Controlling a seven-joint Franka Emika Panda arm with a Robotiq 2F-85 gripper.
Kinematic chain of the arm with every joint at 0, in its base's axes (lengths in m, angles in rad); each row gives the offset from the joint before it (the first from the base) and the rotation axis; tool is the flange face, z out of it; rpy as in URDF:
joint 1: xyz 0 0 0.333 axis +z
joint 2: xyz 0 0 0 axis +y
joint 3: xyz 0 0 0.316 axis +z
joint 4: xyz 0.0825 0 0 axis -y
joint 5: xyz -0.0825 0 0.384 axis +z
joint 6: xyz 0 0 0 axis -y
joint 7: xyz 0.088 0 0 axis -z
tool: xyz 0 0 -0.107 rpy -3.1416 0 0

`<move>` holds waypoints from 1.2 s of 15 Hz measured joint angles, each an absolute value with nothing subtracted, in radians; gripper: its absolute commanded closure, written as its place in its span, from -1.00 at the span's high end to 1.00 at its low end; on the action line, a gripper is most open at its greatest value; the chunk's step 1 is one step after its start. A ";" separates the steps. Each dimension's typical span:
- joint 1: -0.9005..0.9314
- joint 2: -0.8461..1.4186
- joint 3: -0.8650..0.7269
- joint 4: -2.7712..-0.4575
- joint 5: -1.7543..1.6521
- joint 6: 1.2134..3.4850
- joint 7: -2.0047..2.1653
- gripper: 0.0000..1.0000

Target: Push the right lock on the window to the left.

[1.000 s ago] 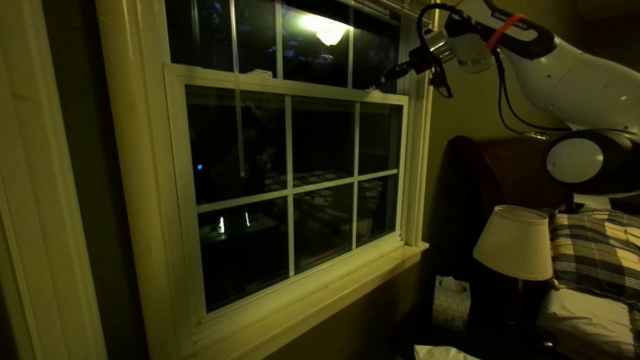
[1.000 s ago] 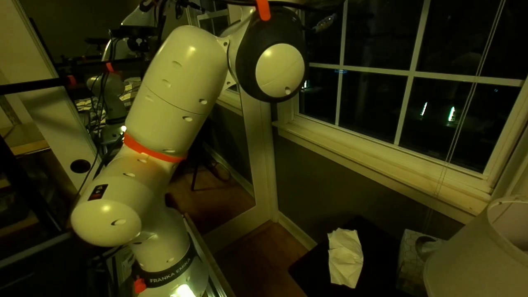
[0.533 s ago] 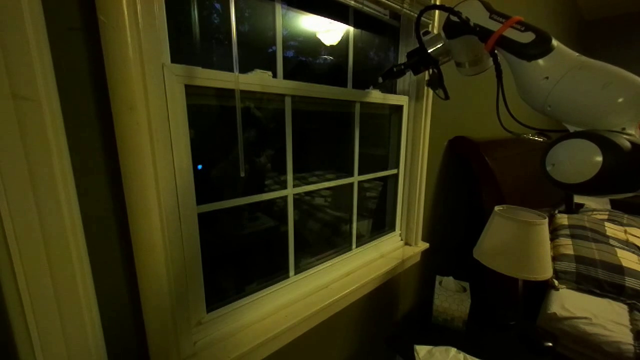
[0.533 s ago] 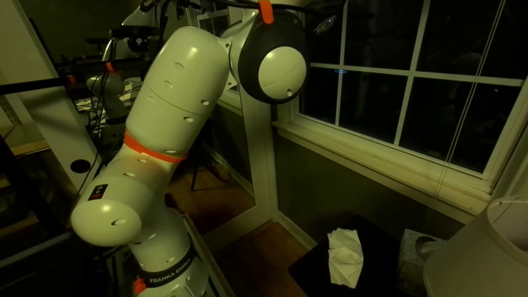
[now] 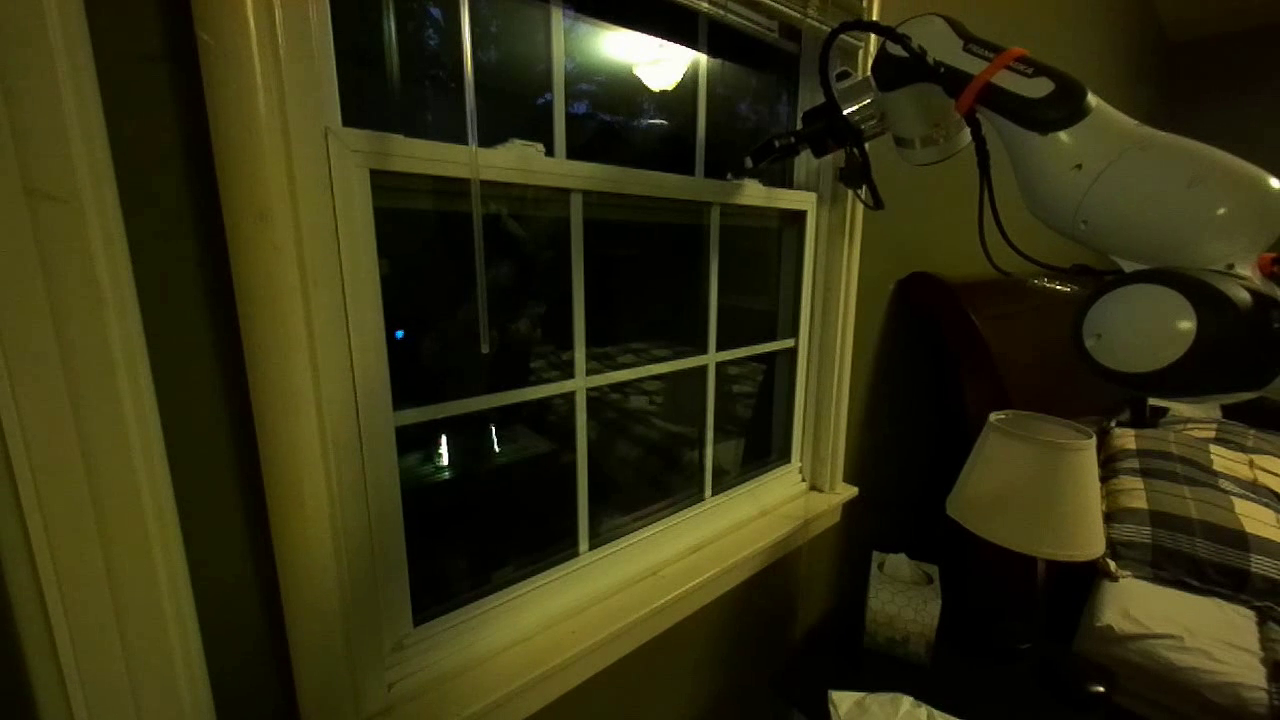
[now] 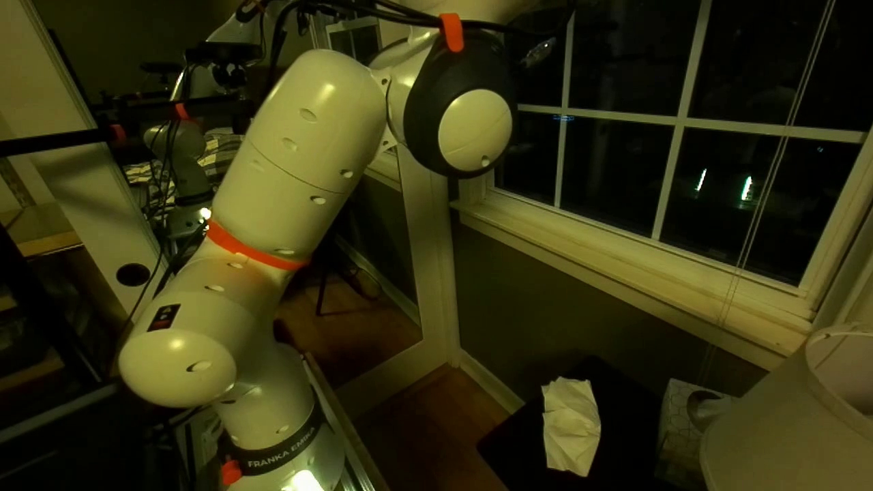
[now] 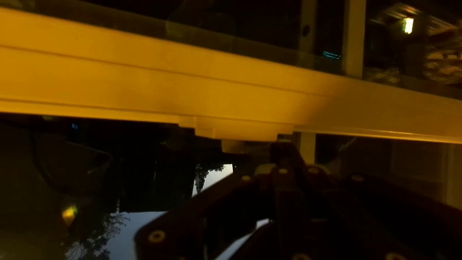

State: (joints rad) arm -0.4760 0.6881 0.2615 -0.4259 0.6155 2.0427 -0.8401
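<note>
My black two-fingered gripper [image 7: 284,147], fingers clenched together | just beside my tips, small white stepped right lock [image 7: 245,130] atop the white horizontal window rail [image 7: 108,79]; whether I touch it, I cannot tell | farther along that rail, small white left lock [image 5: 520,147]

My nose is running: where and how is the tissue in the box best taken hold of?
Likely pinch the tissue where it pokes up from the top of the box. Come from above, on the side away from the lampshade, which flares close by.
</note>
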 measured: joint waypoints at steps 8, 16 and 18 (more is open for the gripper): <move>-0.475 0.692 0.266 -0.425 0.615 2.049 -0.840 -1.00; -0.507 0.612 0.260 -0.407 0.605 1.846 -0.824 -0.48; -0.537 0.574 0.244 -0.398 0.601 1.713 -0.773 -0.33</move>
